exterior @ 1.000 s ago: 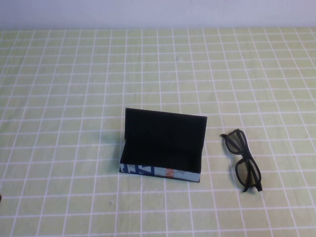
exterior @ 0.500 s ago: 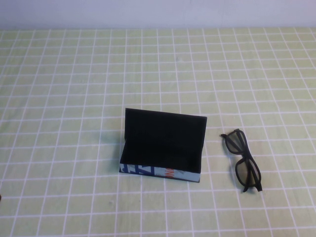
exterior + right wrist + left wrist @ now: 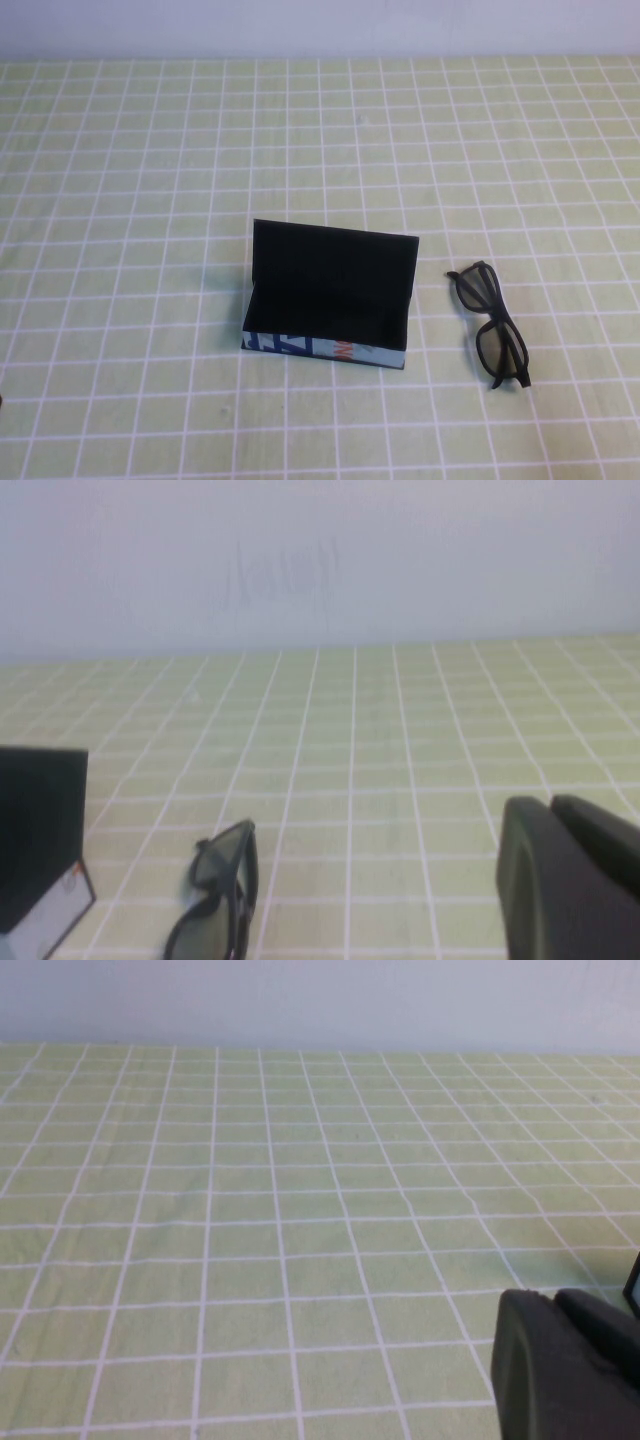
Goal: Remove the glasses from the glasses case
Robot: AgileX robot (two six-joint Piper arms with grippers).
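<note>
**Glasses out on the bench beside the open case**

The bench [image 3: 120, 200] is covered by a pale green cloth with a white grid, and a plain light wall runs along its far edge.

The case [image 3: 328, 300] sits near the middle of the bench. Its flap lid stands upright at the back, showing the black lining. The near side is light blue with dark blue, white and orange print. From the right wrist view only one end of the case [image 3: 40, 840] shows, its lid raised.

The glasses [image 3: 492, 322] lie flat on the cloth to the right of the case, apart from it, with the frame running roughly front to back and the dark lenses showing. The right wrist view shows the glasses [image 3: 220, 895] just beside the case's end.

Neither arm appears in the high view. The left claw [image 3: 565, 1365] shows only as a dark piece at the corner of its wrist view, above bare cloth; it is closed. The right claw [image 3: 570, 880] shows likewise, low over the cloth on the glasses' right, and it is closed too.
</note>
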